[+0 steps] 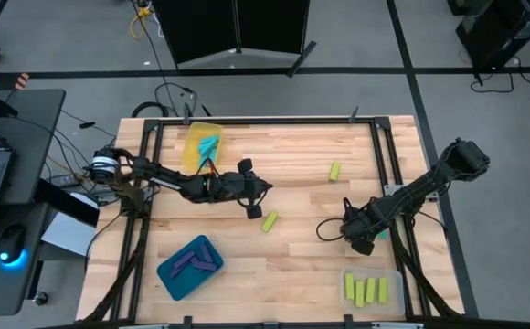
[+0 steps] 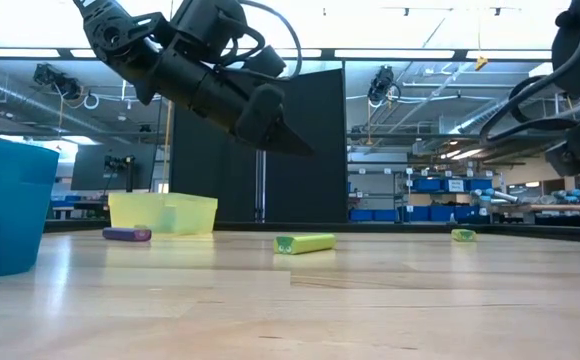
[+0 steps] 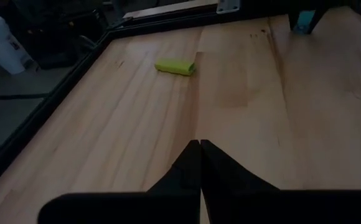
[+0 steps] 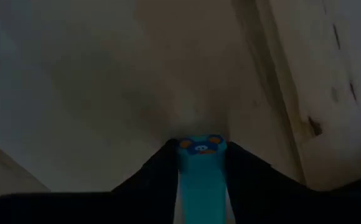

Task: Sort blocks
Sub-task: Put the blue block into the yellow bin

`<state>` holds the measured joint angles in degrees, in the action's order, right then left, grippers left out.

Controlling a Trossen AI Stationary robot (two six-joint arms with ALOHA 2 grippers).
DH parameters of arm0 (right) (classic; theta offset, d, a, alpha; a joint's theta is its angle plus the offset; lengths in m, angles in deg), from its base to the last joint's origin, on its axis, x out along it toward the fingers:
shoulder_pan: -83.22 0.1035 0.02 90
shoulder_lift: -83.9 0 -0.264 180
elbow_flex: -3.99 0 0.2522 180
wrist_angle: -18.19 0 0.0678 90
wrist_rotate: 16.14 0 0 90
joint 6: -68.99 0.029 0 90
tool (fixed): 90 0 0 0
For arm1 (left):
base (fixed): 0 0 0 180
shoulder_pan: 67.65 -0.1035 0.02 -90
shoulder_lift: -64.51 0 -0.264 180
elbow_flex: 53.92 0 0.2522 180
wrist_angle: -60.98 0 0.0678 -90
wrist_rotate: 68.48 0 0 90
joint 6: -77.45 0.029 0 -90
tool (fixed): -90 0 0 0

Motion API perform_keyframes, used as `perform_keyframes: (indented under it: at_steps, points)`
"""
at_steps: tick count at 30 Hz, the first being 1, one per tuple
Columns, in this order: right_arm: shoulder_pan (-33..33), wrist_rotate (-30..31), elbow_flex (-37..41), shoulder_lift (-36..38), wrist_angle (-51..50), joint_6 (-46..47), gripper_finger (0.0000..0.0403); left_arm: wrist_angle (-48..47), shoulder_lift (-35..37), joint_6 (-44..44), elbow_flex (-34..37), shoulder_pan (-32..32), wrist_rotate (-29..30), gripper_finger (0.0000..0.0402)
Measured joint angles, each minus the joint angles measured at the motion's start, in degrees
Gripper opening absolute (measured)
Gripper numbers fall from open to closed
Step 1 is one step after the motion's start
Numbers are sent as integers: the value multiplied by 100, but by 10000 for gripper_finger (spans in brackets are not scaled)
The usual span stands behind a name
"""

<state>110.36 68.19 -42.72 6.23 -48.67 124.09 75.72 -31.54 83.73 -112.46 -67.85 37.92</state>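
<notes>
Between my right gripper's [image 4: 199,163] fingers sits a cyan block [image 4: 200,174], clamped on both long sides, its long axis running straight out along the fingers. That gripper hangs low over the table's [image 1: 311,251] right side, just behind the clear tray [image 1: 372,289] holding four yellow-green blocks [image 1: 365,291] side by side. My left gripper [image 1: 254,207] hovers mid-table, fingers pressed together, empty. Just beside it lies a yellow-green block [image 1: 270,221], angled diagonally. Another yellow-green one [image 1: 335,171] lies farther back, well apart. Yellow tray [image 1: 201,146] at the back holds cyan blocks [image 1: 209,146]; blue tray [image 1: 190,266] in front holds purple ones [image 1: 195,260].
</notes>
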Motion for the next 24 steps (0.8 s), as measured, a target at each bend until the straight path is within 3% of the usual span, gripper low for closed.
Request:
perform_keyframes:
  at_steps: [4, 10, 17, 21, 24]
  points:
    - [1, 1, -18, -1, 11, -128, 110, 391, 0, -72, 132, 42, -280, 8]
    - [5, 473, -493, -21, 217, -434, 110, 2246, 0, -290, 935, 113, -737, 8]
    - [-94, 2307, -919, -20, 2032, -1869, 110, 3877, 0, -659, 1712, 113, -1254, 8]
    - [-224, 3649, -927, -21, 3716, -3199, 110, 4180, 0, -653, 1815, 156, -1500, 11]
    - [-377, 4108, -927, -20, 5060, -4357, 110, 4196, 0, -658, 1749, 245, -1663, 28]
